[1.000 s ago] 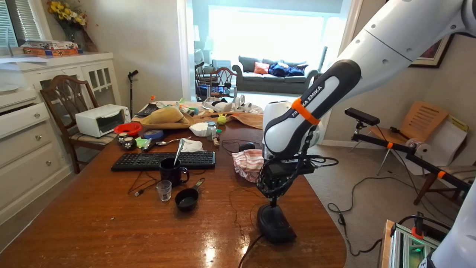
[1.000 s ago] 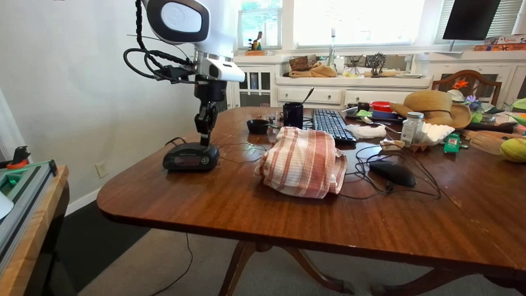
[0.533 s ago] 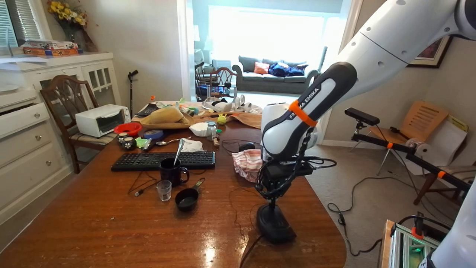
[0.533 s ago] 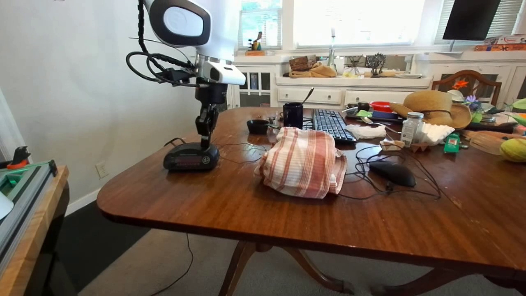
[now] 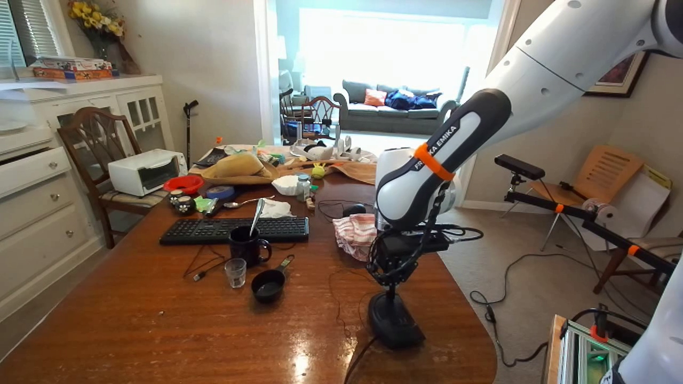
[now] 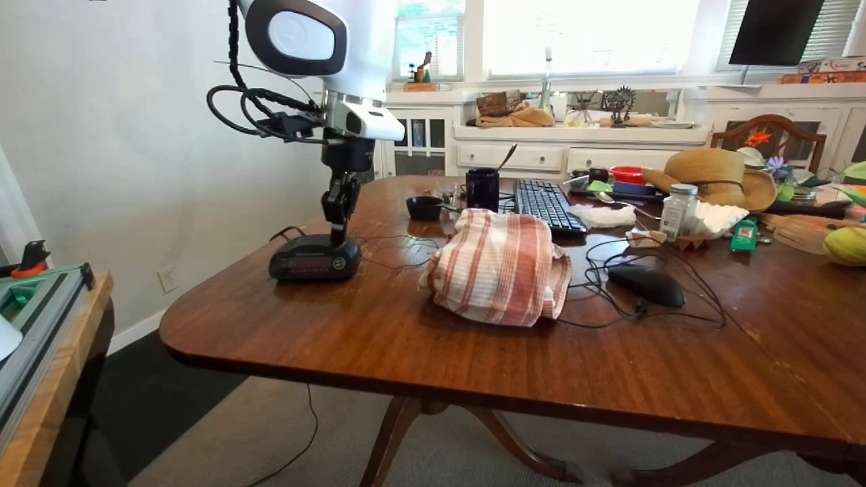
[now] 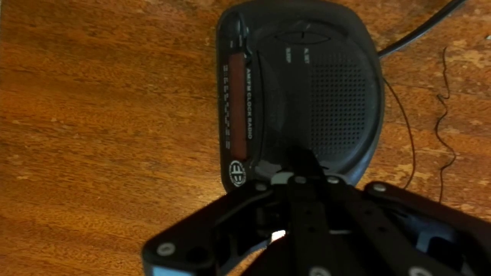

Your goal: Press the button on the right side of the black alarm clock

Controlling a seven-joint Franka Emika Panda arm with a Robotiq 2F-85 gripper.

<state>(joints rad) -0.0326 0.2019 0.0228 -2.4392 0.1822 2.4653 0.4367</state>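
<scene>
The black alarm clock, a low rounded clock radio, sits near the table's end in both exterior views [image 5: 400, 328] [image 6: 308, 264]. In the wrist view the clock [image 7: 284, 103] shows its dark red display, speaker holes and an oval button [image 7: 303, 37] at the end away from the gripper. My gripper points straight down, its fingers together with nothing between them, in both exterior views [image 5: 391, 292] [image 6: 338, 237]. In the wrist view the fingertips [image 7: 305, 157] cover the clock's near end, the side with the round logo. The tips appear to touch its top there. The button under them is mostly hidden.
A striped cloth [image 6: 500, 270] lies beside the clock, with a wired mouse [image 6: 646, 284] beyond. A black measuring cup [image 5: 268, 285], a glass [image 5: 235, 273], a dark mug [image 5: 247, 249] with a spoon and a keyboard [image 5: 235, 230] stand farther along. A cord [image 7: 418, 30] leaves the clock's back.
Over the first half second the arm lowered slightly, bringing the shut fingertips down onto the clock. Since then the arm and clock look almost still.
</scene>
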